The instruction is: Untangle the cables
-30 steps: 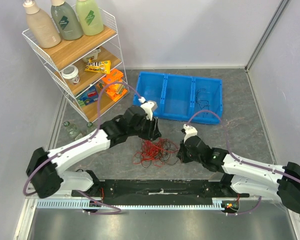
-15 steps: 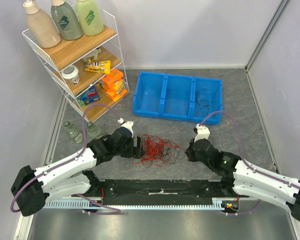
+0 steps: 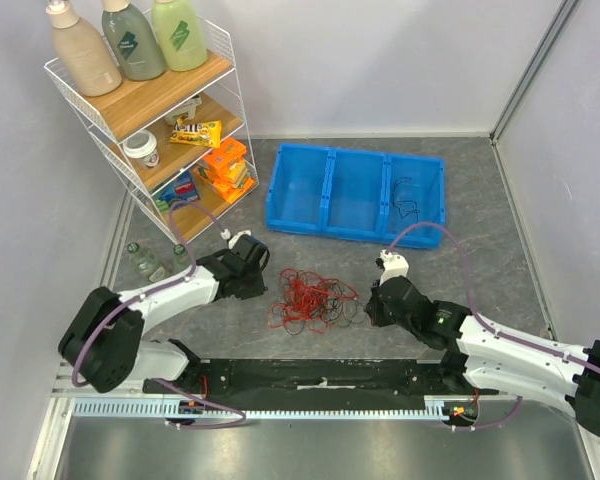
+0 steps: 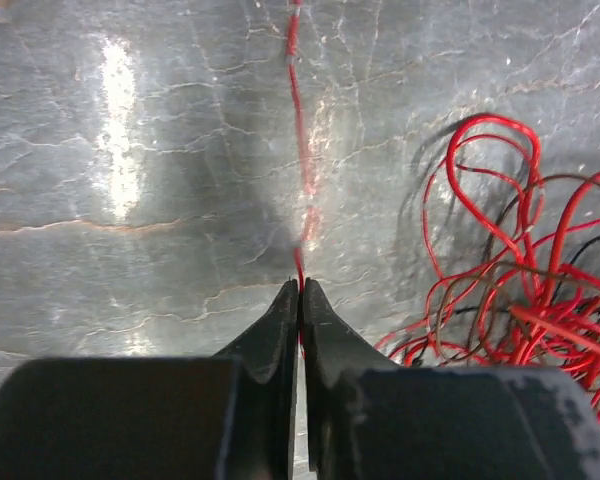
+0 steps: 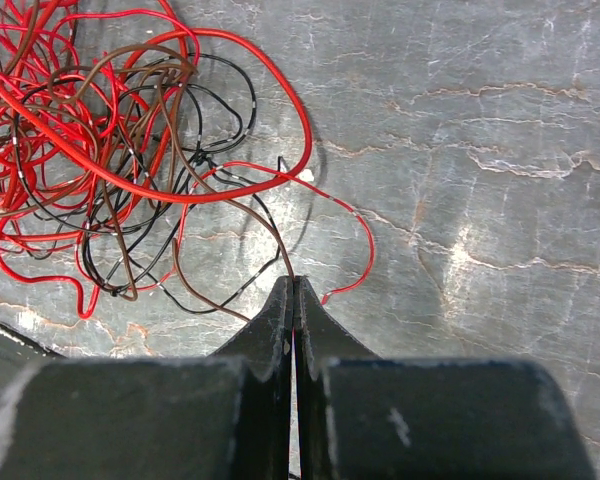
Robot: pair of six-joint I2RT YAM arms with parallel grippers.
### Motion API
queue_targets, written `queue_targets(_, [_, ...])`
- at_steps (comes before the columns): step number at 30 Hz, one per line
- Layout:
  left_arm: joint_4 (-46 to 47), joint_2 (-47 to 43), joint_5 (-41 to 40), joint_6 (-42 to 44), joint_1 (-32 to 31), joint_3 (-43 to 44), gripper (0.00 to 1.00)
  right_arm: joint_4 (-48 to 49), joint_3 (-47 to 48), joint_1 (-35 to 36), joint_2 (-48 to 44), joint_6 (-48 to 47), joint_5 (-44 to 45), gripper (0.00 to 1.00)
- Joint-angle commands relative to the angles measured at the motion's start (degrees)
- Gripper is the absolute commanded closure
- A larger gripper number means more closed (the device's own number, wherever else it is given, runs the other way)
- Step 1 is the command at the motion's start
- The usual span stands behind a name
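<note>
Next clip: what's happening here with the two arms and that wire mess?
Two arms are untangling a clump of red and black cables on the table between them. The left gripper pinches a red strand at one side, the right gripper a dark strand at the other. One black wire lies in the right compartment of the blue bin.

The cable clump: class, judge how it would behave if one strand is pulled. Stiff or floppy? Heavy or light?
Probably floppy: the cable clump lies in loose loops. Likely light, its strands being thin. It may drag along whole, since red and black loops interlace.
</note>
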Motion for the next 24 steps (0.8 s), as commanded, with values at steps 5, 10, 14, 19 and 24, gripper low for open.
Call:
queue_targets(5, [0.46, -10.78, 3.28, 5.75, 0.43, 10.15, 0.98, 2.54, 1.18, 0.10, 0.03, -1.11, -0.28, 1.00])
queue_targets(10, [0.19, -26.62, 5.55, 15.32, 0.43, 20.76, 0.99, 3.60, 0.04, 0.10, 2.31, -0.06, 1.12, 1.00])
queue_targets(14, [1.07, -29.63, 17.48, 21.40, 0.52, 32.80, 0.98, 5.18, -0.93, 0.10, 4.95, 1.17, 1.30, 1.00])
queue_targets(19, [4.93, -30.07, 30.15, 21.33, 0.43, 42.31, 0.98, 5.27, -0.32, 0.10, 6.53, 0.56, 0.78, 1.00])
queue_targets(24, [6.61, -30.60, 27.55, 20.97, 0.43, 45.66, 0.98, 3.42, 1.08, 0.10, 6.01, -1.55, 1.30, 1.00])
